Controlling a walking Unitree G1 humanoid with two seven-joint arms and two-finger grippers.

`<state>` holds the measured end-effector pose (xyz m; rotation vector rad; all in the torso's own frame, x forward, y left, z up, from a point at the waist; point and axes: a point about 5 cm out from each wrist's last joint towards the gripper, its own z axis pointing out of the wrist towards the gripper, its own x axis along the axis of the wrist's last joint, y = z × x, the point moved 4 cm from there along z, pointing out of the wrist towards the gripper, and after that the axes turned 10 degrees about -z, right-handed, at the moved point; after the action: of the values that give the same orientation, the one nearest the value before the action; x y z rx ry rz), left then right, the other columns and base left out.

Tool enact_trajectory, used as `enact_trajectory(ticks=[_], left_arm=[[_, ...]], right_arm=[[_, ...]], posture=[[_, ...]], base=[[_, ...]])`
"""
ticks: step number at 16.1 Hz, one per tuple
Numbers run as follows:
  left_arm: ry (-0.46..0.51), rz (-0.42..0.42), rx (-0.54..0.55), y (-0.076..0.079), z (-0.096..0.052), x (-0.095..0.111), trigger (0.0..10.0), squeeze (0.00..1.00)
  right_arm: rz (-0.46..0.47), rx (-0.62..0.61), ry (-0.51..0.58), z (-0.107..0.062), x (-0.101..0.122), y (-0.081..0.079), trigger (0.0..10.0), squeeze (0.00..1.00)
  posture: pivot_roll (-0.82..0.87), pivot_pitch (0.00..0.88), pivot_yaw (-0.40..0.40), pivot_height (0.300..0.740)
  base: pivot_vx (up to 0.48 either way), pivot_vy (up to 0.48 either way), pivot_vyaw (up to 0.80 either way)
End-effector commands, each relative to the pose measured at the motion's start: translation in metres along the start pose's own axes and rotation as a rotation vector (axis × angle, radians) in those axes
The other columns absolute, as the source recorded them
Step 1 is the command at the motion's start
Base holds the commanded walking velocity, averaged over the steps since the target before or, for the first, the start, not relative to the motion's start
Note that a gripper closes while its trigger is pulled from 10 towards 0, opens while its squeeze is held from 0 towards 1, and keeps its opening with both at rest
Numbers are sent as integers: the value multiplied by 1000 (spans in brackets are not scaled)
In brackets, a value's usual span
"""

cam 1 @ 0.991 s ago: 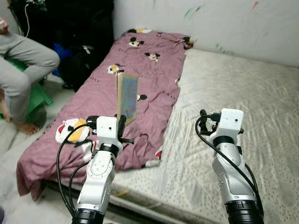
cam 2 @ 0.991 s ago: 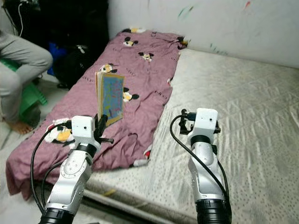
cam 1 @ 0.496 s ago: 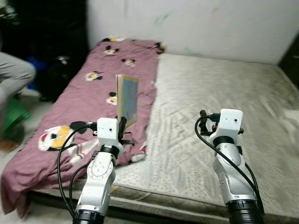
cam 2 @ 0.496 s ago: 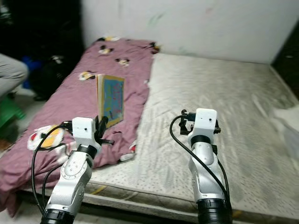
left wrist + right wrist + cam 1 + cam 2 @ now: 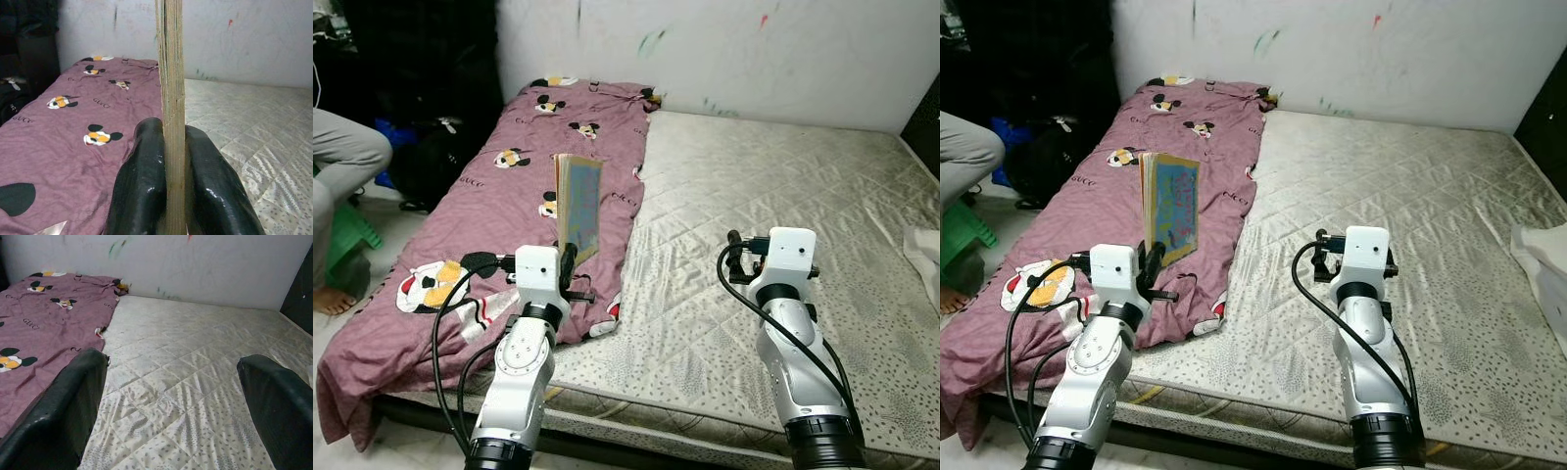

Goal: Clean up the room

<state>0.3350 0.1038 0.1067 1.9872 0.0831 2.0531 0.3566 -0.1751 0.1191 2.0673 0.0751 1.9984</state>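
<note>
My left gripper (image 5: 570, 262) is shut on a thin picture book (image 5: 578, 204) and holds it upright, edge-on, above the front part of the maroon mouse-print blanket (image 5: 509, 186). In the left wrist view both black fingers (image 5: 139, 191) clamp the book's page edges (image 5: 171, 98). My right gripper (image 5: 171, 411) hangs open over the bare quilted mattress (image 5: 783, 206), nothing between its fingers; its wrist (image 5: 783, 257) shows at the right in the eye views.
A person's grey-trousered leg (image 5: 347, 162) and a green stool (image 5: 352, 230) are at the far left. Dark bags (image 5: 431, 147) stand beside the bed's head. Something white (image 5: 925, 250) lies at the mattress's right edge. A scribbled wall (image 5: 754, 49) runs behind.
The camera has swung to the right, so more of the mattress and less of the seated person shows. The book stays clamped in my left gripper; the right gripper stays open.
</note>
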Motion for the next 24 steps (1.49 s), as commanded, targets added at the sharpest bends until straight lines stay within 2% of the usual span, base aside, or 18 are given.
enact_trajectory(ticks=[1,13,24], left_arm=[[53,-9,-17,5,5,14,10000,0],[51,-21,-28,7,7,14,10000,0],[58,-28,-27,8,8,15,10000,0]], right_arm=[[3,7,11,2,3,-2,10000,0],[6,10,4,2,1,-2,10000,0],[7,17,2,3,-1,-3,10000,0]], posture=[[-131,10,-15,740],[-136,15,-15,740],[-136,15,-17,740]], base=[[-240,0,0],[-124,0,0],[0,0,0]])
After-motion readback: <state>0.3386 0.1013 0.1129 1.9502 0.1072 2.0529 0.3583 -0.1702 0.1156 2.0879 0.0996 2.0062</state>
